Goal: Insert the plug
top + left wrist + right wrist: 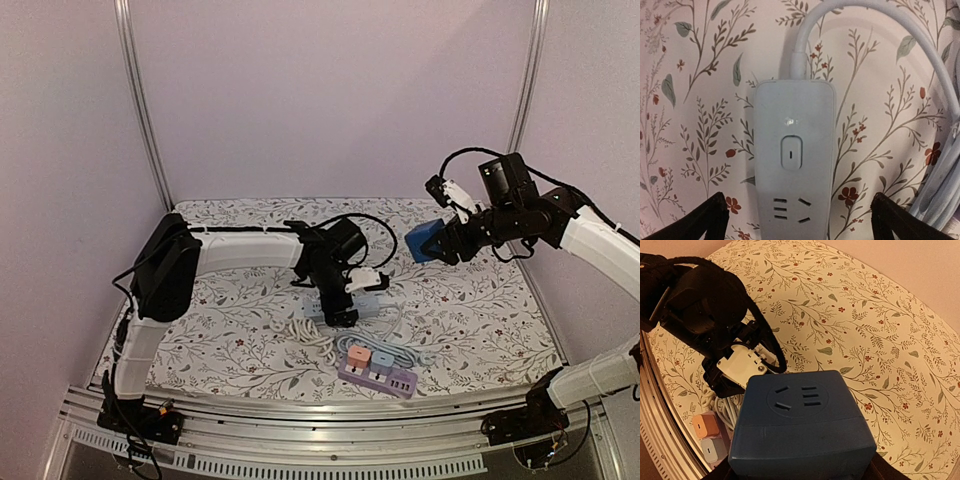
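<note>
Bearing socket slots on top, boxy blue plug [801, 442].

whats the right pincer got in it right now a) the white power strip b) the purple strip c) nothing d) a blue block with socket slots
D: the right pincer is closed on the blue block and holds it in the air, with the slots on its face showing in the right wrist view.

High rear overview, close wrist views; power strip [368, 305] [795, 150] in overview and left
</note>
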Controlling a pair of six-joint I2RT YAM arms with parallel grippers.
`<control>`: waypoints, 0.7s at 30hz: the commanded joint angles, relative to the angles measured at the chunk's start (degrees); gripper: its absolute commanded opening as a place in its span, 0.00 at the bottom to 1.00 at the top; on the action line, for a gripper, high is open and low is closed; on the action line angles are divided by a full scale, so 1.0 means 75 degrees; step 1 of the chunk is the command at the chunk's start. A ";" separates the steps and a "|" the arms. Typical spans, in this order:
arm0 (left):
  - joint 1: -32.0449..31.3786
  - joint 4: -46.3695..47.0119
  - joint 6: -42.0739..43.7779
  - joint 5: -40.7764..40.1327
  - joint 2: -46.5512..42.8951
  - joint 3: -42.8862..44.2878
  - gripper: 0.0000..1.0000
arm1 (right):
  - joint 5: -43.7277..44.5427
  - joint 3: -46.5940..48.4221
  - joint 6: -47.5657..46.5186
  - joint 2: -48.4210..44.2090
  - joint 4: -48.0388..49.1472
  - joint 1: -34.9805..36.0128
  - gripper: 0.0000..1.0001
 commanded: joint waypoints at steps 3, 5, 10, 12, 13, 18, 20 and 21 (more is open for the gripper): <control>-0.0089 0.0577 -0.0430 -0.0102 -0.1072 -0.0379 0.99 | 0.0189 0.0283 -0.0118 -0.0154 -0.0152 0.0028 0.00; -0.0062 0.0742 -0.0599 -0.0125 -0.1451 -0.0600 0.99 | 0.0246 0.0295 -0.0107 -0.0133 -0.0143 0.0029 0.00; -0.0036 0.1272 -0.1111 -0.0296 -0.2593 -0.1337 0.99 | 0.0335 0.0280 -0.0130 -0.0157 -0.0070 0.0037 0.00; -0.0036 0.1502 -0.1366 -0.0363 -0.3055 -0.1697 1.00 | 0.0324 0.0288 -0.0260 -0.0175 -0.0060 0.0032 0.00; -0.0036 0.1587 -0.1495 -0.0433 -0.3307 -0.1901 0.99 | 0.0310 0.0295 -0.0354 -0.0182 -0.0058 0.0035 0.00; -0.0036 0.1643 -0.1944 -0.1010 -0.4664 -0.2985 0.99 | -0.0068 0.0158 -0.0512 -0.0181 0.0190 0.0038 0.00; -0.0019 0.1694 -0.2062 -0.1302 -0.5359 -0.3490 0.99 | -0.0107 0.0124 -0.0532 -0.0170 0.0341 0.0066 0.00; 0.0001 0.1739 -0.2137 -0.1450 -0.5731 -0.3752 1.00 | -0.0096 0.0121 -0.0519 -0.0160 0.0393 0.0101 0.00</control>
